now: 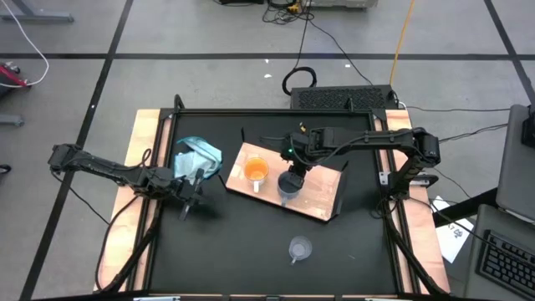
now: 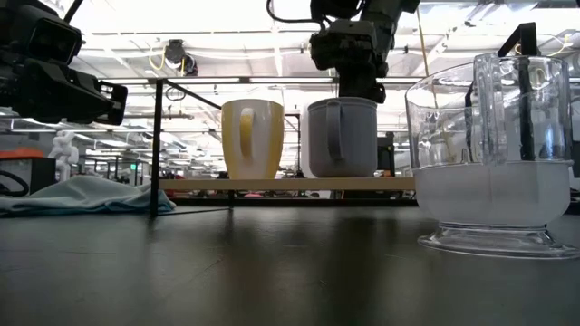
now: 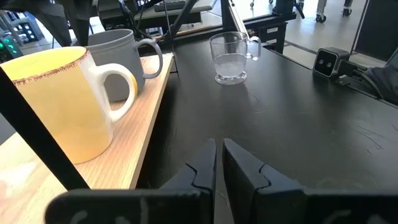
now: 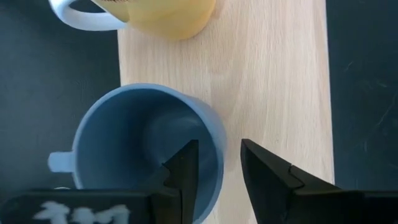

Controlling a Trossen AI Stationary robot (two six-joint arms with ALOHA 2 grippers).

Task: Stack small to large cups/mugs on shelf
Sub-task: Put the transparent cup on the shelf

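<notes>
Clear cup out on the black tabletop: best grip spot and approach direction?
Probably the rim of the clear cup, taken from straight above with one finger inside and one outside. It stands upright, mouth open, alone on the table with free space all round. Its small handle points toward the near table edge, so bite the wall away from it.
</notes>
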